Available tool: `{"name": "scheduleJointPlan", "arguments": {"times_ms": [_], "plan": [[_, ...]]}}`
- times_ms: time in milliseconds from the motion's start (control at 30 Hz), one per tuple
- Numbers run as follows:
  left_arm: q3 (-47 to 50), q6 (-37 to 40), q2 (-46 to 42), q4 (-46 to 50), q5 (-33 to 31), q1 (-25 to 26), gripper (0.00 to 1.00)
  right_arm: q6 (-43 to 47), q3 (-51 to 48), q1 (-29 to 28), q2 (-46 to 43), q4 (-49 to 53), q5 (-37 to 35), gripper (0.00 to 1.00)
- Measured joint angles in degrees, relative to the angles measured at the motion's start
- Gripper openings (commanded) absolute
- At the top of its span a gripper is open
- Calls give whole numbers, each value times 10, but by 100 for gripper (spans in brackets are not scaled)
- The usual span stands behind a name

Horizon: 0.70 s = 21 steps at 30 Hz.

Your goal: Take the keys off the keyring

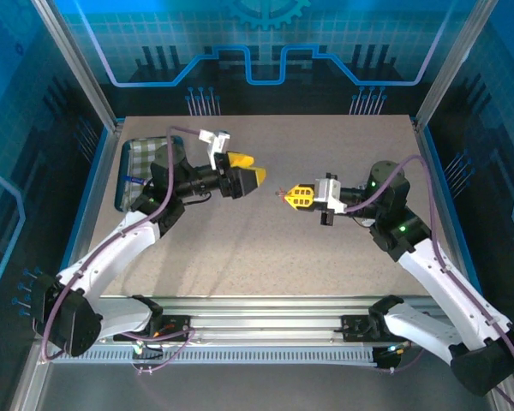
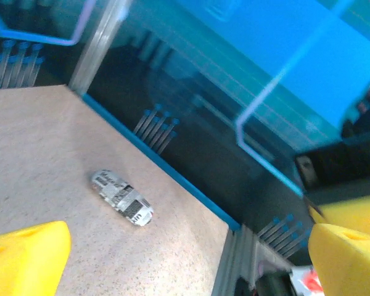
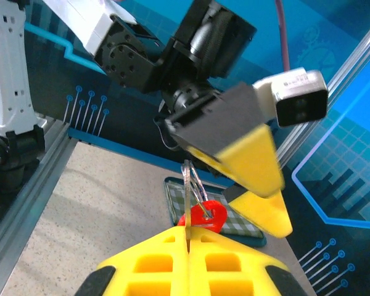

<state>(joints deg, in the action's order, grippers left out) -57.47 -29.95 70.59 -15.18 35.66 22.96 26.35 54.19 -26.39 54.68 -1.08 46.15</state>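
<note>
Keyring is clenched in your right end effector, and the left end effector is released wide. Close it squarely on what looks like the key poking up, then pull straight off.

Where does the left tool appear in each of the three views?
Top external: left tool left of centre, open, pointing right.
Left wrist: its yellow fingers at both lower corners.
Right wrist: left tool centre right, beyond the red keyring.
Shared landmark: the speckled table.
</note>
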Motion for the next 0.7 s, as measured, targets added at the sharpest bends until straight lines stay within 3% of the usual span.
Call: {"name": "scheduleJointPlan", "arguments": {"times_ms": [133,200,267,367,467,567,667,700], "plan": [[-20,-83,38,-27,2,-37,99,-21,0,2,19,-22,21,0],[-20,-102,52,-42,8,-43,91,-31,0,3,28,-34,30,0],[-31,-108,62,-26,20,-43,75,-40,0,6,38,-46,40,0],[-67,-111,78,-2,62,-42,65,-48,0,7,54,-62,51,0],[-79,-136,84,-21,118,-36,64,-54,3,9,74,-75,60,0],[-78,-165,87,-46,174,-16,74,-61,9,15,93,-82,69,0],[-72,-179,85,-64,206,3,54,-73,10,20,101,-97,71,0],[-65,-173,79,-63,206,5,53,-80,10,22,102,-104,73,0]]}}
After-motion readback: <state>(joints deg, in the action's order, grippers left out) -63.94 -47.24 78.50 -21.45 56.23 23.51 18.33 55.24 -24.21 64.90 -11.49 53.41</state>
